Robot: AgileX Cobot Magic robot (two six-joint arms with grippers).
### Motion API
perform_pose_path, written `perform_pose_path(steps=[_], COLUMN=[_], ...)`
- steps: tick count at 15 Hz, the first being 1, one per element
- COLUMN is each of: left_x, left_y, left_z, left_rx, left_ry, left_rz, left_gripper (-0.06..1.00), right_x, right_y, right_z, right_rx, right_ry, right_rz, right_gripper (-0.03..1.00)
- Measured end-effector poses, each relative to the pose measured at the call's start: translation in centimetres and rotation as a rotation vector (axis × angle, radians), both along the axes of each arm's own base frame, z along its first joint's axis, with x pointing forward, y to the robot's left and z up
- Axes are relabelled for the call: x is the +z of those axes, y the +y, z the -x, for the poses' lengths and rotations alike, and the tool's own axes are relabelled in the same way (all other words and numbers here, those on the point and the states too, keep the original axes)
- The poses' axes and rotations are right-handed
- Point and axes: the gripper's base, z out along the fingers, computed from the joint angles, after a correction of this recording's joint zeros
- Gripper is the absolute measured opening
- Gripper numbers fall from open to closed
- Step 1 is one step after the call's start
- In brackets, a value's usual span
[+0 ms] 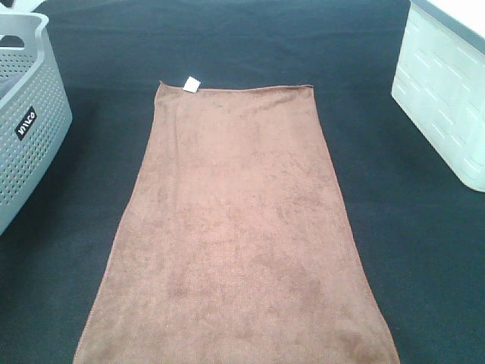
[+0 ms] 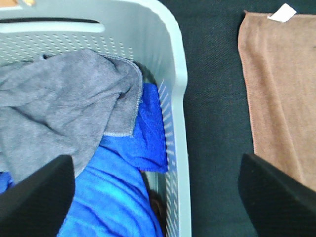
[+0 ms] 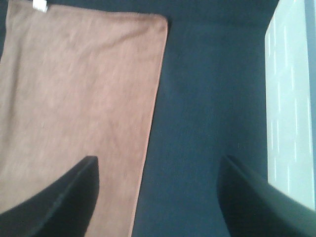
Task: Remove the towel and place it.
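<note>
The brown towel (image 1: 239, 227) lies flat and spread out on the black table covering in the middle of the exterior high view, with its small white tag (image 1: 191, 83) at the far left corner. It also shows in the left wrist view (image 2: 281, 94) and in the right wrist view (image 3: 79, 98). Neither arm shows in the exterior high view. My left gripper (image 2: 158, 197) is open and empty, above the right rim of the grey basket. My right gripper (image 3: 158, 197) is open and empty, above the black covering just right of the towel's right edge.
A grey perforated basket (image 1: 30, 114) stands at the left edge; it holds a grey cloth (image 2: 59, 103) and a blue cloth (image 2: 118, 187). A white basket (image 1: 447, 91) stands at the right edge and shows in the right wrist view (image 3: 291, 98). The black table covering (image 1: 409, 227) surrounds the towel.
</note>
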Motion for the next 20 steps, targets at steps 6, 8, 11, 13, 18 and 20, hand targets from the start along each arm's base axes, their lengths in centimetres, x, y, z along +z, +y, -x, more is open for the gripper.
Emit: perform_pose_path(steps=[6,8,11,13,18,20], left_x=[0.4,1.8,2.3,2.2,0.9,-0.5], left_y=[-1.2,-1.8,-2.5,-2.9,-3.7,-3.9], left_z=[14.8,21.5,29.8,35.7,42.7,45.2], left_rx=[0.040,0.054,0.072,0.079,0.075,0.076], left_ry=[0.068,-0.025,-0.163,-0.312,-0.484,-0.513], left_rz=[-0.006,-0.008,-0.014,-0.039,-0.037,-0.055], left_gripper=[0.84,0.84,0.84,0.84,0.84,0.84], right_x=[1.7,1.2,0.3,-0.4,-3.0,-4.4], right_y=[-1.1,-1.5,-2.1,-2.4,-2.8,-2.9], right_z=[14.9,21.2,28.9,33.4,40.1,41.6], right_rx=[-0.031,-0.044,-0.046,-0.047,-0.048,-0.045], right_ry=[0.040,0.010,-0.110,-0.225,-0.430,-0.483], right_rz=[0.012,0.003,-0.002,-0.011,-0.029,-0.032], right_gripper=[0.62,0.62,0.62,0.62,0.62,0.62])
